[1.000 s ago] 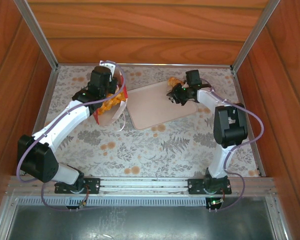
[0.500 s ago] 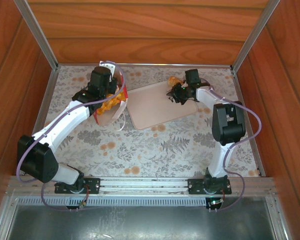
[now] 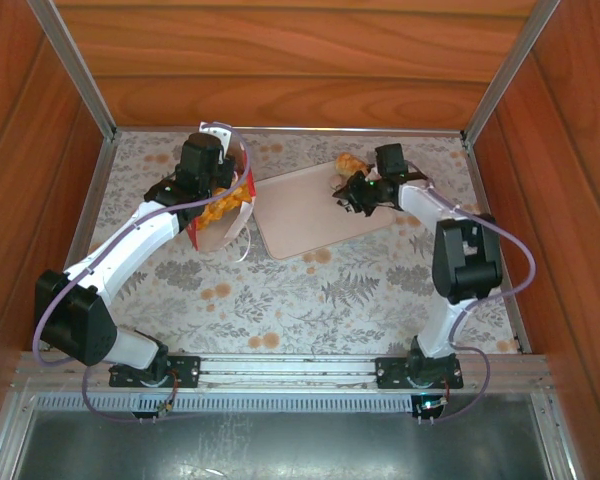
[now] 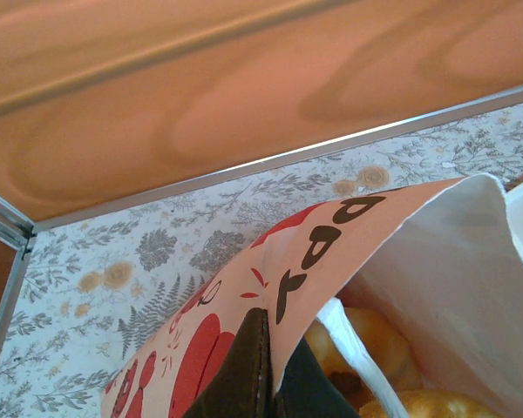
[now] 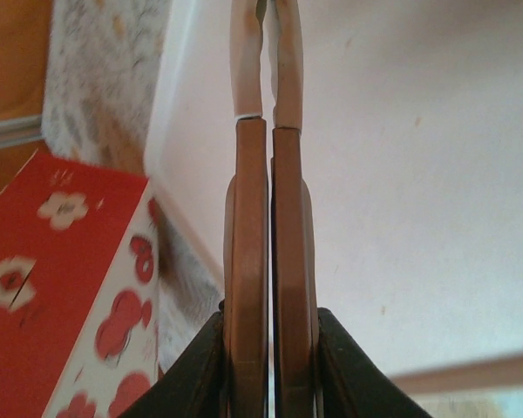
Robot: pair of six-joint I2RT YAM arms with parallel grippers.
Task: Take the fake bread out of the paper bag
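1. I see a floral table (image 3: 280, 290) boxed in by wooden walls (image 3: 300, 70). A flat beige tray (image 3: 300, 220) lies mid-table, just R of the paper bag (image 3: 218, 228).
2. The bag leans with its mouth open. From the top cam the L arm (image 3: 130, 245) reaches over it and covers part of the mouth.
3. Most of the fake bread (image 3: 227, 205) sits inside the bag as golden pcs. One loose pc (image 3: 351, 163) lies at the tray's far corner.
4. L gripper (image 4: 263, 348): clenched on the bag's rim, with the white cord handle (image 4: 349, 344) just beside it.
5. R gripper (image 5: 267, 52): fingers slightly apart, over bare tray. Can't tell if the tips touch it.
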